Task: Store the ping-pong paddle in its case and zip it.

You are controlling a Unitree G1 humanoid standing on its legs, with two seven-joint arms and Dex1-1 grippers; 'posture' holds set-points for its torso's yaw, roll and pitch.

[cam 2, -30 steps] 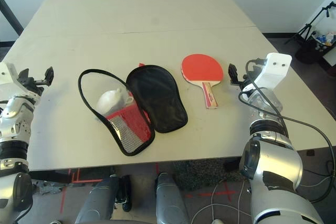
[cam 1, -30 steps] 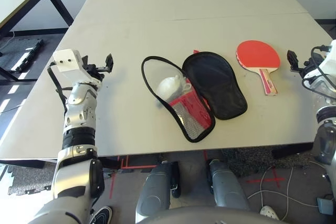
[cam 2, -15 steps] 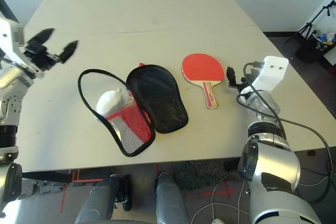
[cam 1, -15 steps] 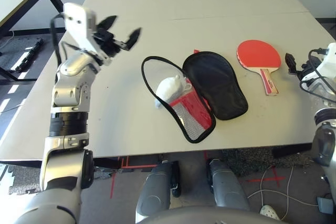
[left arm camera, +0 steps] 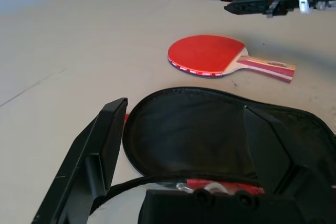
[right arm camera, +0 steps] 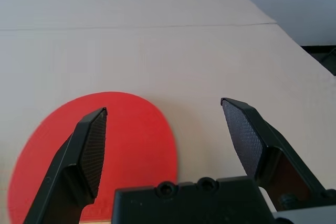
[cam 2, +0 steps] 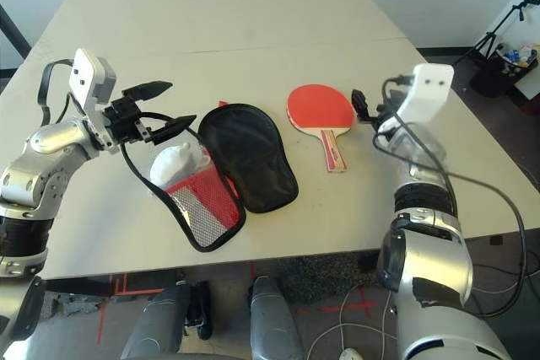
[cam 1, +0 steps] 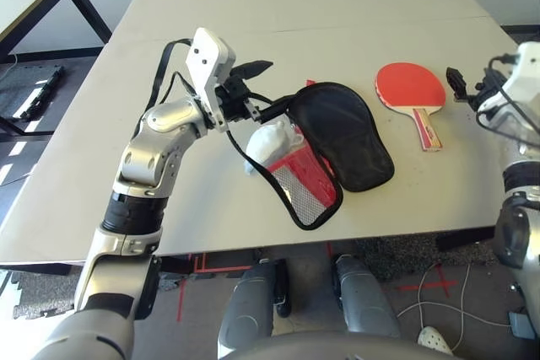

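Pale and broad, the table (cam 1: 211, 31) carries everything for this job, with a dark floor around it. Spread open near its middle lies the case (cam 1: 342, 137), its black lining up on one flap and its red half with the mesh pocket toward the robot; a soft whitish lump (cam 1: 268, 142) sits inside the looped zip edge. To the robot's right of the case, apart from it, the ping-pong paddle (cam 1: 412, 90) lies flat, red face up, handle pointing toward the robot. The left pincer (cam 1: 257, 88) hangs over the case's far-left rim, released, fingers spread with nothing between them. The right pincer (right arm camera: 163, 135) hovers beside the paddle's head, likewise spread wide and empty; through its own wrist view the red rubber sits just past one finger (right arm camera: 84, 150). The step in hand looks like the first reach: one arm to steady the case, the other to fetch the paddle. To do it well, the right pincer should probably go for the handle rather than the flat blade, since the blade lies flush with the table and offers no edge to bite. The left should pin or lift the black flap by its zip edging, not the mesh. That whitish lump may need clearing so the paddle can slide in flat.
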